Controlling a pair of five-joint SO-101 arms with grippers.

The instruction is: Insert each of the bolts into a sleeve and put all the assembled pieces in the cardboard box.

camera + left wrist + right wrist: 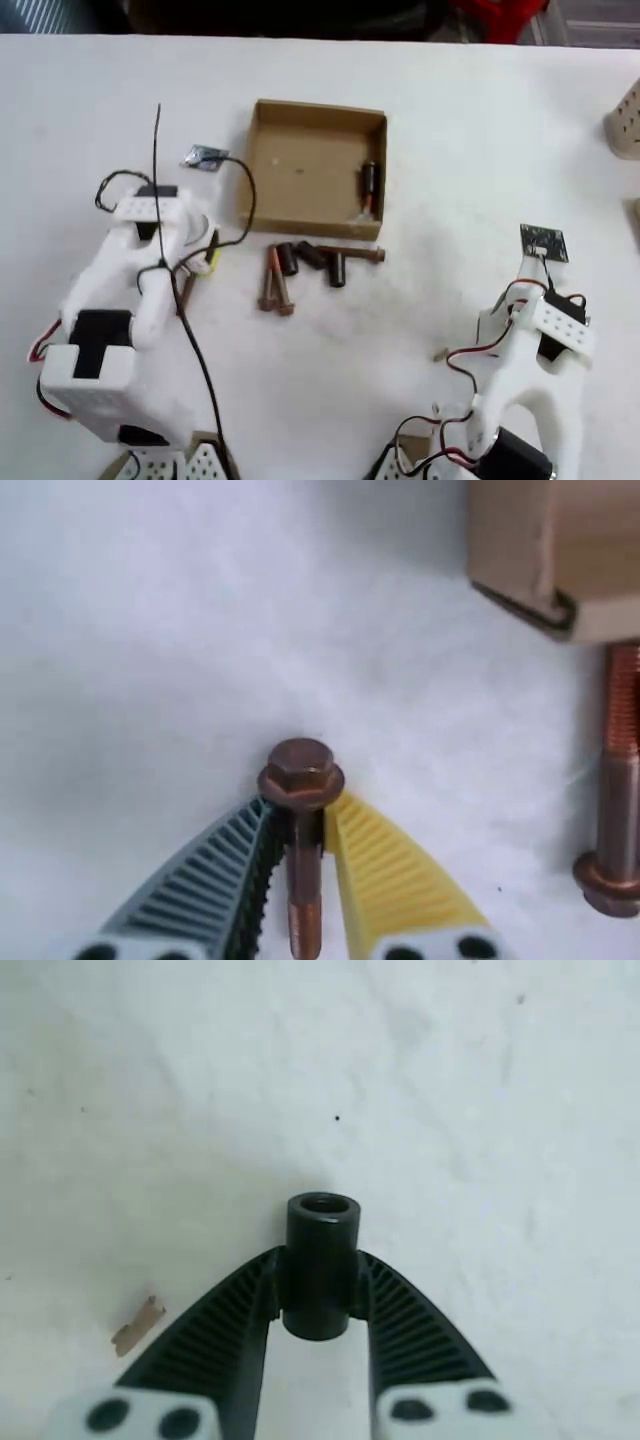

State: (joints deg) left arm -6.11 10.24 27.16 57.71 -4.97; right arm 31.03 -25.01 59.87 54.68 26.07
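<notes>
The left hand (302,825) is clamped on a bolt (300,777). The bolt's head pokes out past the fingertips, and its thin end runs back between them. The right hand (320,1290) is clamped on a black sleeve (320,1250), and the hole in the sleeve's end faces away from the hand. So the step now looks like joining these two. The hands are well apart over the bench (450,150). Next they need to come together, line the bolt's thin end up with the hole, and push it in gently. One finished piece (369,183) lies in the cardboard box (318,108). More bolts (273,280) and sleeves (289,258) wait just beside the box.
</notes>
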